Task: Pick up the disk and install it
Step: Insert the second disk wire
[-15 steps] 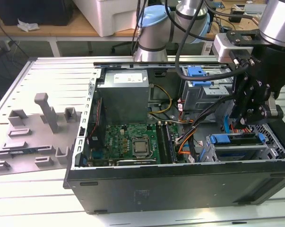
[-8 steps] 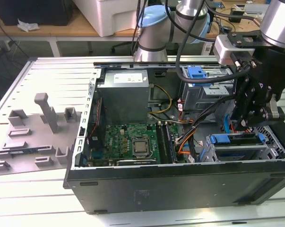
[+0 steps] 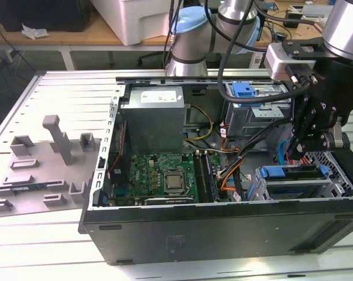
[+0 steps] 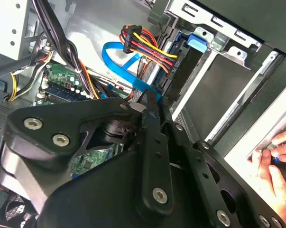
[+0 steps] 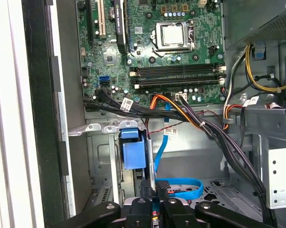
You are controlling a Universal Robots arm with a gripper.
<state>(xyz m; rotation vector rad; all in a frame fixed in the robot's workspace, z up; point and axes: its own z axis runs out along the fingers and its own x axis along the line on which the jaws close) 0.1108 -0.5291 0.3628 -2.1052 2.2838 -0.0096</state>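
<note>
Gripper (image 3: 308,153) hangs inside the open computer case (image 3: 223,228), at the drive cage on the exterior view's right, near corner. The disk (image 3: 293,173) sits in that cage just below the gripper, blue carrier edge showing, long axis running left-right along the case's near wall. In the first wrist view the blue carrier tab (image 5: 133,152) lies straight ahead of the gripper (image 5: 152,199). Fingers look drawn narrow, close together, probably pinching the carrier's edge, though the contact itself is hidden, so I can't tell for sure. In the second wrist view the gripper (image 4: 154,102) points at the cage slot. White sticker on the grey power supply (image 3: 151,120) is unreadable. A person's hand (image 4: 275,161) rests outside the case.
</note>
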